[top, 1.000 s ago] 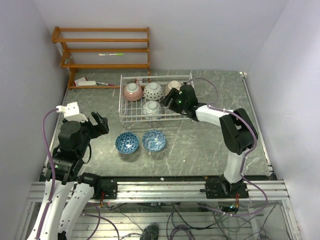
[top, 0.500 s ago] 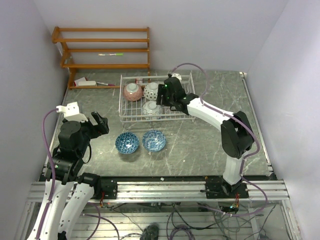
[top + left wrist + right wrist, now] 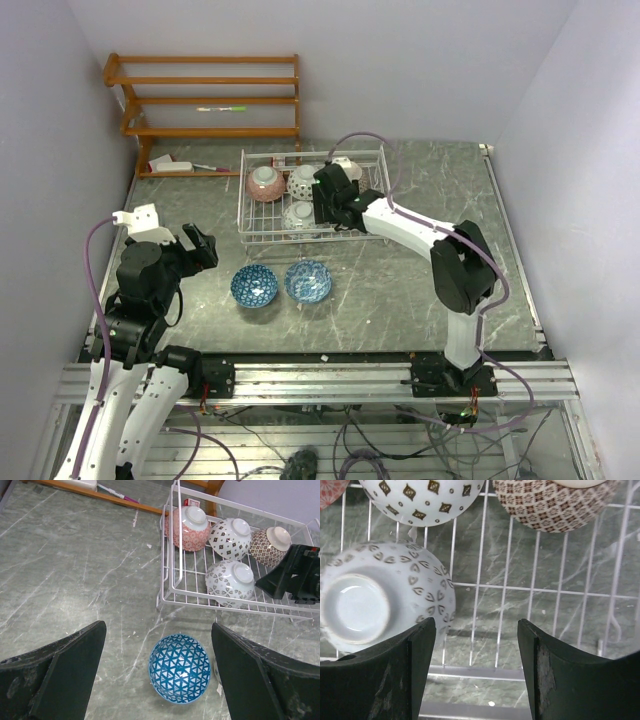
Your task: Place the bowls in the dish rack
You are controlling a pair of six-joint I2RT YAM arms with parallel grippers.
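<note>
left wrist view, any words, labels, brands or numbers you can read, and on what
No text can be read in this view.
Small red and white item behind the dish rack: possibly a label, too small to read.
Red bowl and blue bowl: patterns only, no words or numbers.

3 pale lilac walls enclose a grey marbled tabletop, with an orange-brown wooden shelf in the far-left corner.

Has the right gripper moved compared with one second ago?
Yes. The right gripper has moved left over the dish rack, from its right end toward the middle, beside the front white bowl.
</note>
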